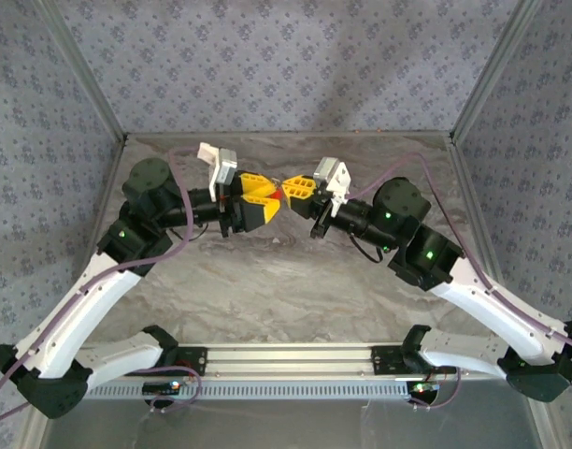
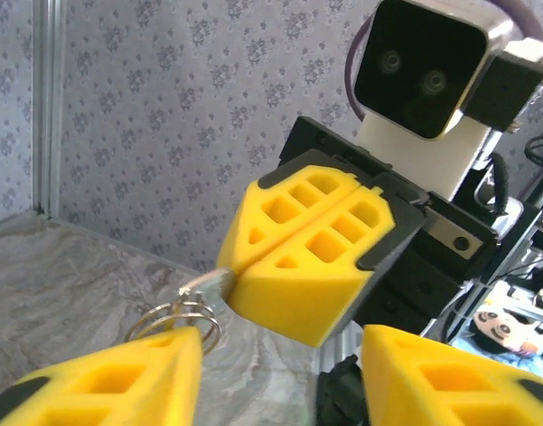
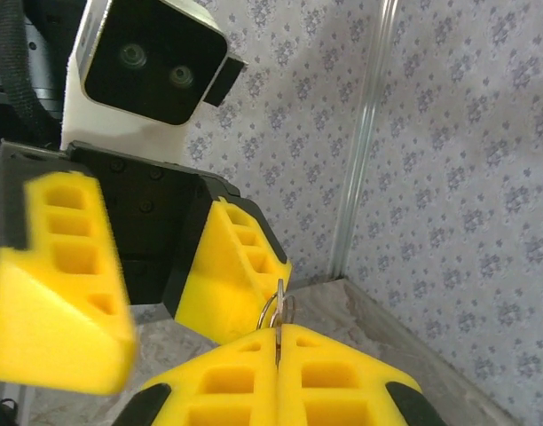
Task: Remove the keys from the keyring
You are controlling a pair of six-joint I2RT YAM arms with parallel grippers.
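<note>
Here, keyring (image 3: 277, 307) inside right tool (image 3: 278, 337) grip.

keyring (image 1: 279, 194): from above, a red speck at the tip of the right gripper (image 1: 288, 191), too small to make out.
wire loops (image 2: 178, 309): just below the right gripper, the lower arcs were hidden behind a finger (image 2: 121, 377) of the left gripper (image 2: 280, 348); whether they touched it was unclear.
silvery strip (image 2: 209, 285): most of it was buried in the right gripper's seam; key or ring part, not to be told.
left gripper fingers: opposite the right gripper, cut off by the bottom edge in the left wrist view; the nearer one was blurred in the right wrist view.
</note>
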